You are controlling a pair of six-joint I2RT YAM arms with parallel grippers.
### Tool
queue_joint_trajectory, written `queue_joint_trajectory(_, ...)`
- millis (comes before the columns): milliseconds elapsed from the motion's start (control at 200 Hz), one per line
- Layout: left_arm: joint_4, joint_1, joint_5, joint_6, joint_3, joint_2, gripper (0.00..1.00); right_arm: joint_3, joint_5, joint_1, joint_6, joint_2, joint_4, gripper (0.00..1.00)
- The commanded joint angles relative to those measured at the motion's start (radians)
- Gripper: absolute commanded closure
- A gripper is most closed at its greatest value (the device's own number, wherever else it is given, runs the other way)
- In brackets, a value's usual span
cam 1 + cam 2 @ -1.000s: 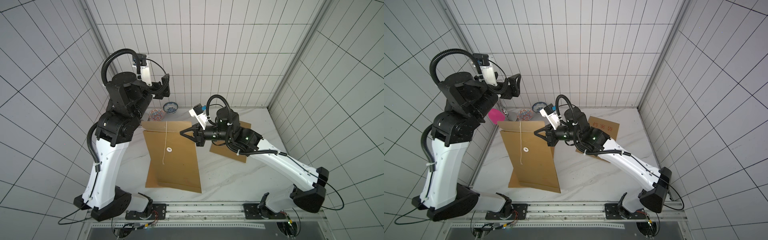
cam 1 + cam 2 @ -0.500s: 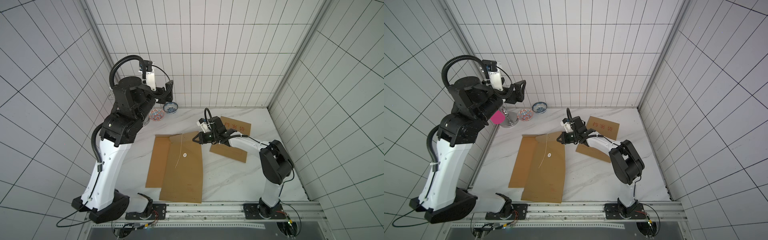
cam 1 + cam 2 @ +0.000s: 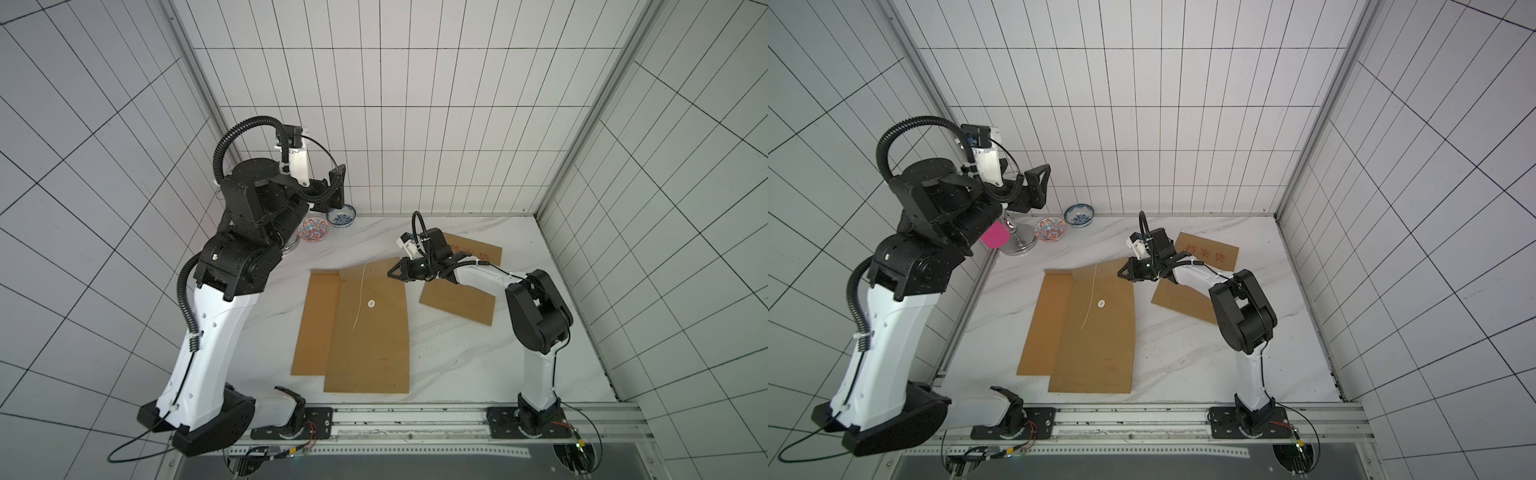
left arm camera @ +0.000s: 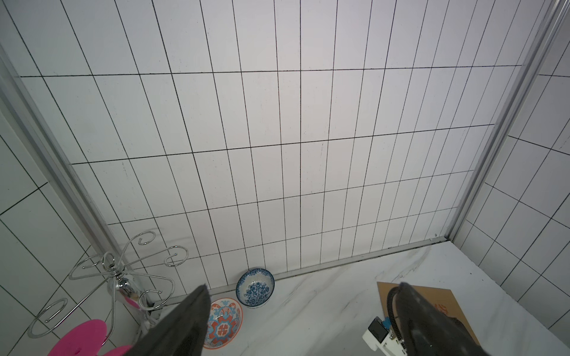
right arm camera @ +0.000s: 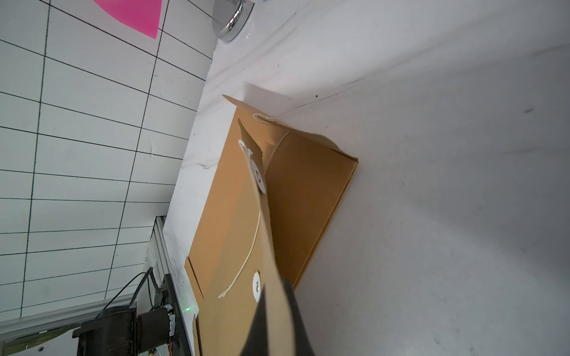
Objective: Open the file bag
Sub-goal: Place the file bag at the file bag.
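Observation:
A brown paper file bag [image 3: 370, 332] [image 3: 1096, 332] hangs tilted over the middle of the marble table, partly over a second brown bag [image 3: 316, 324]. Its white string [image 3: 360, 299] hangs loose past a round white button [image 3: 371, 304]. My right gripper [image 3: 392, 274] [image 3: 1121, 274] is low at the bag's far right corner. In the right wrist view the right gripper [image 5: 276, 285] is shut on the bag's side edge, which stands raised off the second bag. My left gripper [image 3: 336, 187] [image 4: 302, 285] hangs open high near the back wall, holding nothing.
A third brown bag [image 3: 461, 299] with red characters lies under the right arm. Two patterned bowls [image 3: 313, 230] [image 3: 340, 216] and a chrome hook stand [image 3: 1017, 245] with a pink piece [image 3: 994, 235] sit at the back left.
A second ago the right gripper held the bag up high. It has come down, and the bag now hangs further right, uncovering the bag beneath. The left arm shifted slightly.

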Motion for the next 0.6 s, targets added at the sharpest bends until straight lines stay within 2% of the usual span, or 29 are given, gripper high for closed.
queue_joint_trajectory(0,0.006,0.005,0.019,-0.006,-0.014,-0.012,0.06,0.076,-0.033,-0.016,-0.027,0.04,-0.001,1.0)
queue_joint_trajectory(595,0.009,0.005,0.039,-0.02,-0.072,-0.02,0.06,0.173,-0.024,-0.06,-0.128,0.174,-0.083,0.99)
